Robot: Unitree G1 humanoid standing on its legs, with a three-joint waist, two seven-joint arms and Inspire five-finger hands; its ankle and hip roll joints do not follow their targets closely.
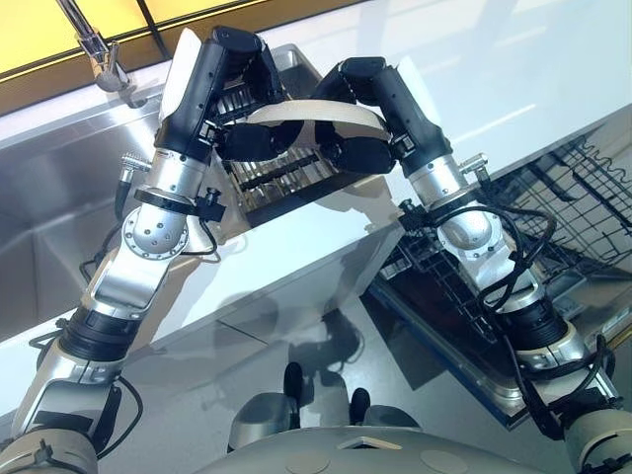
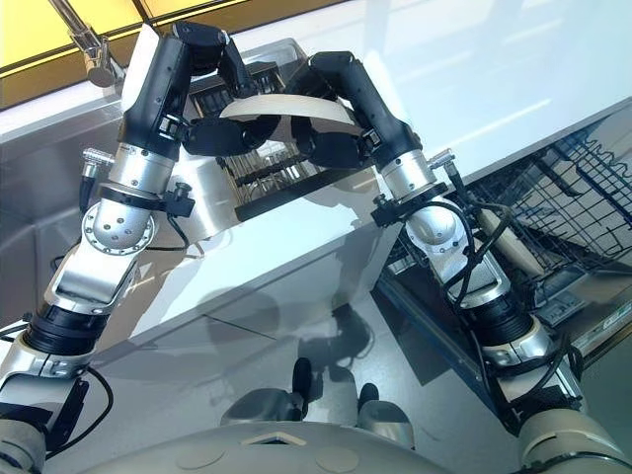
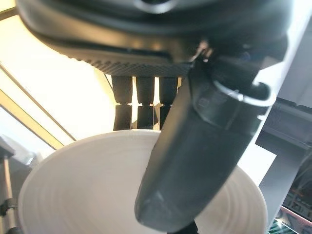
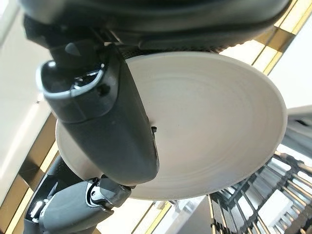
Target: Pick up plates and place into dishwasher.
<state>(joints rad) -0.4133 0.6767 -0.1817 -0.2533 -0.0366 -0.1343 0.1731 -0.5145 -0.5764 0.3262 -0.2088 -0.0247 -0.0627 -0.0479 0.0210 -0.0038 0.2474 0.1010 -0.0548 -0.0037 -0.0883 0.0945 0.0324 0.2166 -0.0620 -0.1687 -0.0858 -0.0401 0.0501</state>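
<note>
A white plate (image 1: pixel 316 111) hangs edge-on above the counter, held between both hands. My left hand (image 1: pixel 222 79) grips its left rim, the thumb (image 3: pixel 195 161) lying across the plate's face (image 3: pixel 87 185) and the fingers behind it. From the right, my right hand (image 1: pixel 380 99) pinches the other rim, with its thumb (image 4: pixel 112 122) pressed on the plate (image 4: pixel 209 122). The left hand (image 4: pixel 73 209) shows beyond the plate in the right wrist view.
A dark dish rack (image 1: pixel 286 178) stands in the sink right under the plate. A steel sink (image 1: pixel 39 227) with a faucet (image 1: pixel 99 49) lies to the left. The open dishwasher's wire rack (image 1: pixel 583 197) and door (image 1: pixel 444 346) are at the right.
</note>
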